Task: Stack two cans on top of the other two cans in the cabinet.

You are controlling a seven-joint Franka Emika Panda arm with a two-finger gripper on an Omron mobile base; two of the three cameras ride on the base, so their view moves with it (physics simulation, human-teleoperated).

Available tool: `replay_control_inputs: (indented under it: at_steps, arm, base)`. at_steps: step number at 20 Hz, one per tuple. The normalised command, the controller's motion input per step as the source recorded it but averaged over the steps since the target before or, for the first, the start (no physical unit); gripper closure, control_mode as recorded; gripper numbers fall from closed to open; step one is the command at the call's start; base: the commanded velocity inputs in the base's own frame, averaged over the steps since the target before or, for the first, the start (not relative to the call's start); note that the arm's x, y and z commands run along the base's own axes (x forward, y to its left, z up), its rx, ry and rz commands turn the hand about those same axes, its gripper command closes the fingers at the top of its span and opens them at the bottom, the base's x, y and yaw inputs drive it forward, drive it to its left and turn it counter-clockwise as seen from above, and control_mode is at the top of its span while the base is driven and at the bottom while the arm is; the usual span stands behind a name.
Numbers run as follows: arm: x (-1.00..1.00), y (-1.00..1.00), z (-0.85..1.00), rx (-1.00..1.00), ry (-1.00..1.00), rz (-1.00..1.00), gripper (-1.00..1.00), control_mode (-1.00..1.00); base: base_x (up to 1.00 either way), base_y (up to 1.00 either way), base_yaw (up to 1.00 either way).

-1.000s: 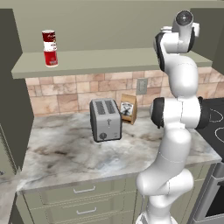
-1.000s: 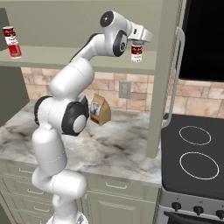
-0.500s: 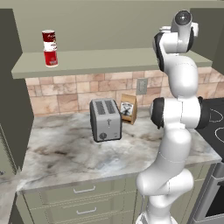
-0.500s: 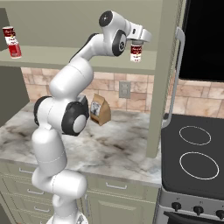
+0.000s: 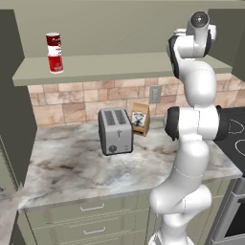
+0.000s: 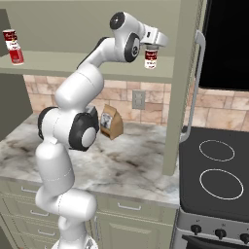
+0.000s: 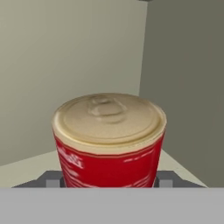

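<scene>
In the left base view, two stacked cans point(image 5: 54, 52) were seen at the left end of the cabinet shelf point(image 5: 110, 67); a toaster point(image 5: 115, 130) and a paper bag point(image 5: 140, 119) stood on the counter point(image 5: 72, 167) below. In the right base view, the gripper point(image 6: 151, 47) was seen pinching a red-and-white can point(image 6: 151, 59) from above, by the shelf's right end. In the hand view, the can's pale lid point(image 7: 109, 118) was seen close up between the finger tips point(image 7: 53, 179).
</scene>
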Motion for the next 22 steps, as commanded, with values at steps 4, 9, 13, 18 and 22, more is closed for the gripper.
replay_control_inputs:
  at_steps: [4,9,13,18,22]
  arm:
    - [0.05,0.00,-0.10,0.00,0.00,0.00,-1.00,-1.00]
    - [0.00,0.00,-0.06,0.00,0.00,0.00,-1.00,-1.00]
    - [-0.04,0.00,-0.04,0.00,0.00,0.00,-1.00,-1.00]
    - [-0.16,0.00,-0.04,0.00,-0.01,0.00,-1.00,-1.00]
    - [-0.35,0.05,-0.07,0.00,0.00,0.00,-1.00,-1.00]
  base:
    - [0.00,0.00,0.00]
    - [0.00,0.00,0.00]
    - [0.00,0.00,0.00]
    - [0.00,0.00,0.00]
    - [0.00,0.00,0.00]
